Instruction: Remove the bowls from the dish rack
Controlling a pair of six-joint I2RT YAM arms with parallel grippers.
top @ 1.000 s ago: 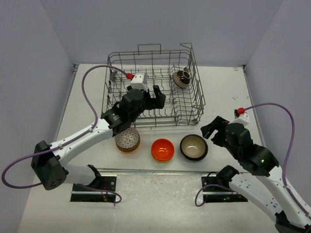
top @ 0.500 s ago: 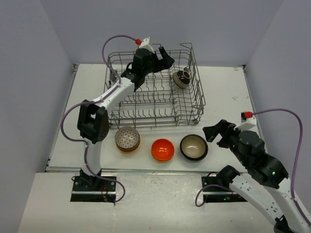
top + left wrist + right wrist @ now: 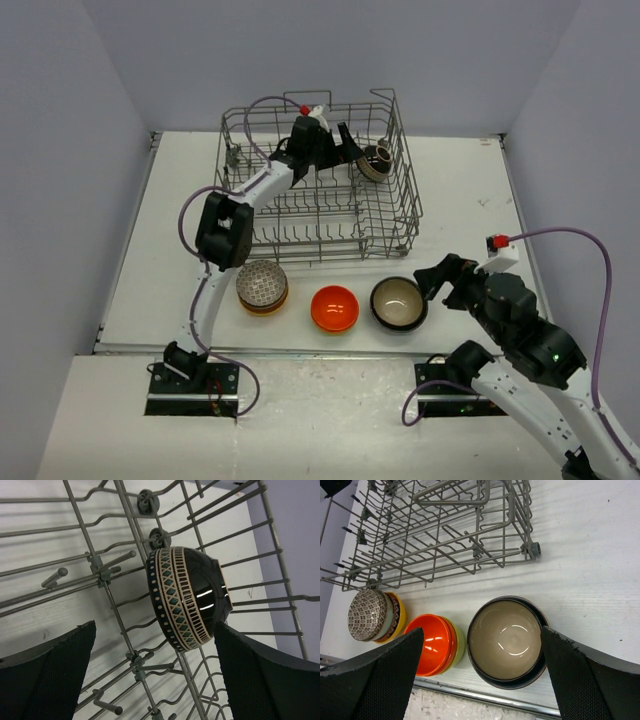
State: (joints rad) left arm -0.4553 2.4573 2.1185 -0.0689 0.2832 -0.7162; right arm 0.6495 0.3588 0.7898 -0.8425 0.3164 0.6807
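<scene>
One black bowl with cream and teal bands [image 3: 187, 597] stands on edge between tines at the back right of the grey wire dish rack [image 3: 400, 215]; from above the bowl [image 3: 377, 161] leans by the right wall. My left gripper [image 3: 351, 152] reaches into the rack just left of it, open, and in the left wrist view the gripper [image 3: 155, 680] has the bowl ahead, close to the right finger [image 3: 270, 675] and untouched. My right gripper [image 3: 480, 680] hangs open above the black-and-cream bowl [image 3: 505, 640] on the table, holding nothing.
In front of the rack stand three stacks: a patterned-top stack [image 3: 262, 287], an orange-topped stack [image 3: 335, 308] and the black-and-cream bowl [image 3: 399, 303]. A metal strip [image 3: 300, 352] marks the table's near edge. Upright tines [image 3: 112, 570] surround the racked bowl.
My left arm swung from the rack's front left, down and over, to the back right beside the black bowl. The right arm drew back slightly from the black-and-cream bowl.
</scene>
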